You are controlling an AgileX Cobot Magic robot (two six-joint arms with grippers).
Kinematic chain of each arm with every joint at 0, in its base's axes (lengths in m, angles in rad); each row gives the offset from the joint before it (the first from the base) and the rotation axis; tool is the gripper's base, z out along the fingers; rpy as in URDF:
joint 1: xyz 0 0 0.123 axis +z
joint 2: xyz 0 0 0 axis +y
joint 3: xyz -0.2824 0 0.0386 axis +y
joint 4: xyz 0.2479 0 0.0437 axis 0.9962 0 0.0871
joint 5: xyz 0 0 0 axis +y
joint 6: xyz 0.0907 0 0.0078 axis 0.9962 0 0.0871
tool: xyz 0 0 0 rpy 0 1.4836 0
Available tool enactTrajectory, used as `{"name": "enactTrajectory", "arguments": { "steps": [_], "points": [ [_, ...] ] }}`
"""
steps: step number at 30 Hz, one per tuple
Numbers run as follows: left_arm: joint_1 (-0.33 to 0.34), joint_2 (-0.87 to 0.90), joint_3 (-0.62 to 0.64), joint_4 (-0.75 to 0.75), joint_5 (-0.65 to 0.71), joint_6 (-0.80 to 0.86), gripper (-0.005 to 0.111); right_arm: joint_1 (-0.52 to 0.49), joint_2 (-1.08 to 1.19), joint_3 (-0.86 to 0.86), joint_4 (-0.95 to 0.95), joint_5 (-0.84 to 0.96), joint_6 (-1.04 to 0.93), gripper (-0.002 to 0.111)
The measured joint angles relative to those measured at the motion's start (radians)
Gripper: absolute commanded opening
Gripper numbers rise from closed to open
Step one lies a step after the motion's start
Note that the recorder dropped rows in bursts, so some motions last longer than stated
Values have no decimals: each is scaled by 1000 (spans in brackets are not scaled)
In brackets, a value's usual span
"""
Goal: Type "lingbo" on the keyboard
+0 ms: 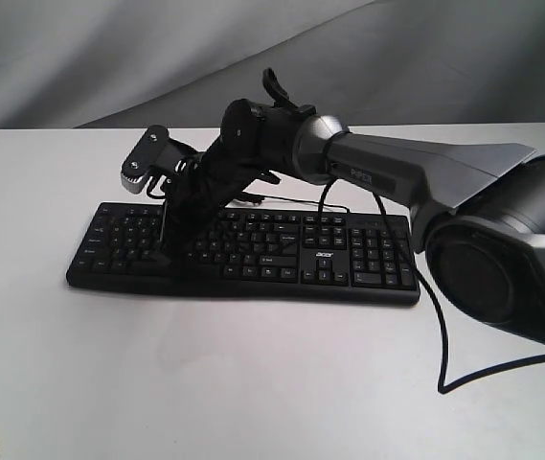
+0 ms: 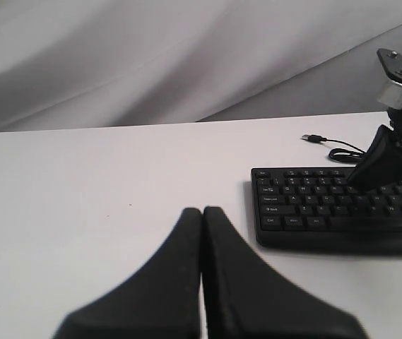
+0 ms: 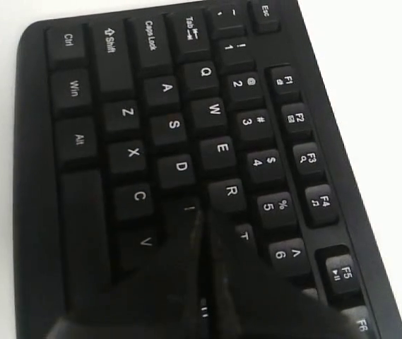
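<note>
The black keyboard [image 1: 322,255] lies lengthwise across the white table, with its number pad to the right in the exterior view. My right gripper [image 1: 162,255] reaches across to the keyboard's left half, pointing down. Its fingers are shut together with nothing between them. In the right wrist view the right gripper [image 3: 202,213] has its tips at the keyboard [image 3: 137,127] around the F key, between R and V. Whether they press a key I cannot tell. My left gripper [image 2: 202,212] is shut and empty above bare table, left of the keyboard [image 2: 314,205]. It is out of the exterior view.
The keyboard's thin USB cable [image 2: 328,143] lies loose on the table behind it. A thicker black cable [image 1: 440,326] hangs from the right arm [image 1: 416,172] to the tabletop in front of the number pad. A grey cloth backdrop [image 1: 109,57] hangs behind the table.
</note>
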Motion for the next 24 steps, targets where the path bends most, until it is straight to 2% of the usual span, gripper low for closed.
{"name": "enactTrajectory", "arguments": {
  "steps": [24],
  "points": [
    [0,0,0,0,0,0,1,0,22,0,0,1,0,0]
  ]
}}
